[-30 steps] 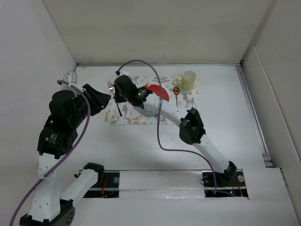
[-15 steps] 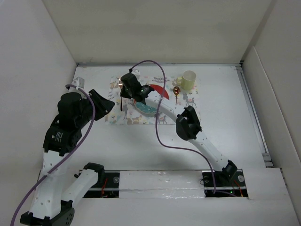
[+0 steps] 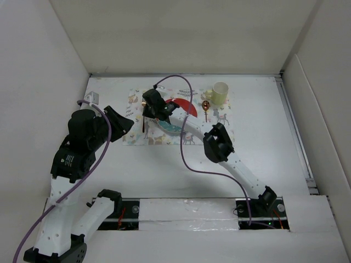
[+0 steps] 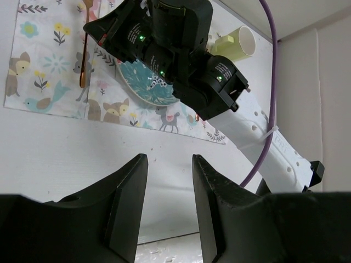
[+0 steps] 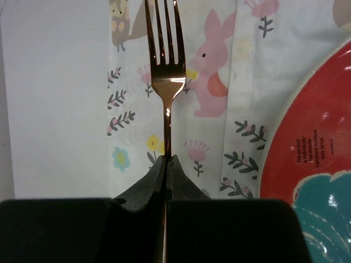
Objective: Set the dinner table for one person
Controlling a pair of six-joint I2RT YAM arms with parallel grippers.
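our right gripper (image 5: 166, 164) pinches the fork (image 5: 164, 66) by its handle, tines pointing straight ahead, over the placemat (image 5: 241, 71) just left of the plate (image 5: 312, 109) on the table (image 3: 263, 142); left gripper (image 4: 169, 186) gapes empty nearby.

Small black print (image 5: 307, 153) is running in five short slanted lines on the rim of the red plate (image 5: 334, 109), to the right of the fork (image 5: 164, 71) in the right wrist view. Its opening words are reading as "This product"; the rest is too fine to make out. In the top view, to the left of the fork, a white label (image 3: 64, 160) is showing on the left arm's black housing, unreadable.
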